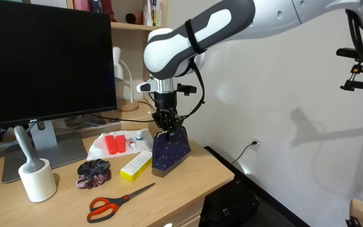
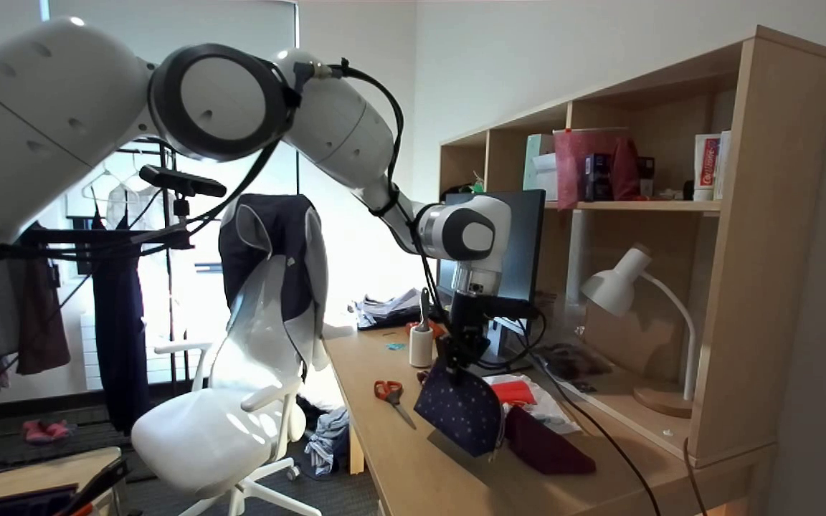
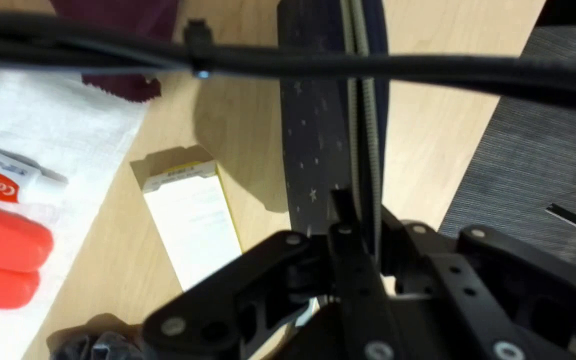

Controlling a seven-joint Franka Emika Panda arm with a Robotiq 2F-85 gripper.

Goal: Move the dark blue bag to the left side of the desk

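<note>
The dark blue bag (image 1: 171, 151) with small white stars hangs from my gripper (image 1: 170, 134) near the right end of the desk (image 1: 200, 176). It also shows in an exterior view (image 2: 462, 412), tilted, with its lower edge seeming a little above the desktop. In the wrist view the bag (image 3: 313, 145) runs up from the fingers, its zipped top edge facing the camera. The gripper (image 3: 363, 215) is shut on that zipped edge, one finger on each side. The cable hides part of the bag in the wrist view.
A yellow-white box (image 1: 136, 165) lies close beside the bag. Scissors (image 1: 121, 201), scrunchies (image 1: 93, 173), a lint roller (image 1: 37, 179) and a white cloth with red items (image 1: 115, 144) are on the desk. A maroon pouch (image 2: 546, 444), monitor (image 1: 46, 63) and lamp (image 2: 614, 287) stand nearby.
</note>
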